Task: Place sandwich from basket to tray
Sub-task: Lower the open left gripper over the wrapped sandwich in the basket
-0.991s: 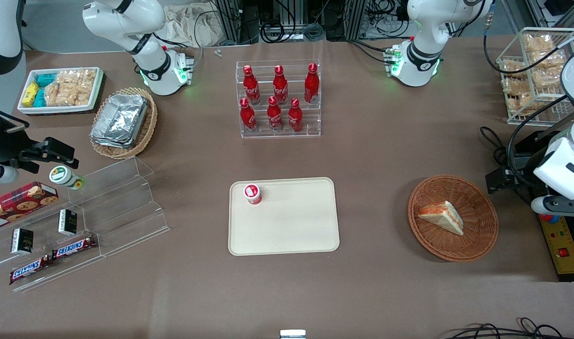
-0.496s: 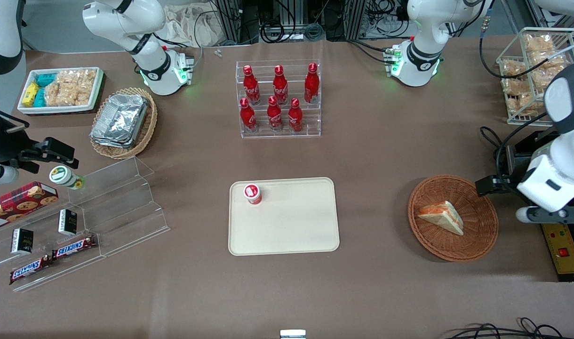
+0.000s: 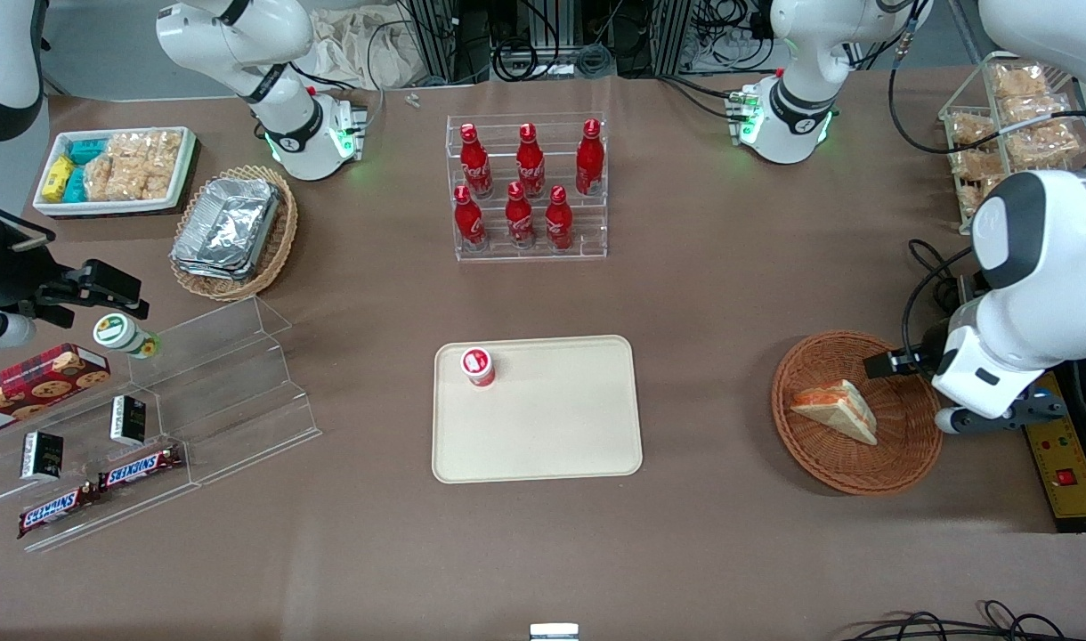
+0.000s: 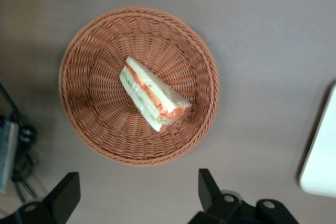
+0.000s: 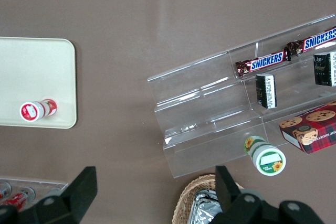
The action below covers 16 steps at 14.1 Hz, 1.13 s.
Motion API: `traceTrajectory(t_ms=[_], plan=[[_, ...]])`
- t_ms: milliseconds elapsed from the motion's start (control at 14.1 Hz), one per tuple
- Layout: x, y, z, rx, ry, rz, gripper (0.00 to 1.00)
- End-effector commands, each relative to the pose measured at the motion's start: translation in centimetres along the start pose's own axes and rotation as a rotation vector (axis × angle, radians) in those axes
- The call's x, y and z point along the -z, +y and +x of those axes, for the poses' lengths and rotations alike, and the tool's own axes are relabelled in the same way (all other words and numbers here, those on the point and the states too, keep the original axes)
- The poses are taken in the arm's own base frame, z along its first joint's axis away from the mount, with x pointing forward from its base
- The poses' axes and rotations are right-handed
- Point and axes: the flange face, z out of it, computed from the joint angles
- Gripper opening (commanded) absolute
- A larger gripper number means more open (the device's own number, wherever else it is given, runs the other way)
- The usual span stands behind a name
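Pale sandwich in the basket, below the wide-spread, empty pincer.

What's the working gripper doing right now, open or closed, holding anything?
Gripper: open and empty, hovering above the basket, with the sandwich lying untouched inside it.
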Motion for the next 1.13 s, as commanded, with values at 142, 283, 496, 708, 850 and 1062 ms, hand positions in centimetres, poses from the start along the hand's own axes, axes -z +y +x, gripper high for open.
traceTrajectory(t_ms=[142,283,496,708,850,1062], plan=[[-2.7,1.1,0.4,0.263,0.016,0.051,0.99],[-4.1,0.8,1.2,0.392,0.022,0.040,1.00],[-6.1,0.7,1.1,0.533,-0.007,0.050,1.00],[-8.6,1.0,1.9,0.657,0.001,0.039,0.99],[-10.8,1.0,1.5,0.704,0.016,0.025,1.00],[-13.0,0.9,1.2,0.770,0.046,-0.007,0.99]])
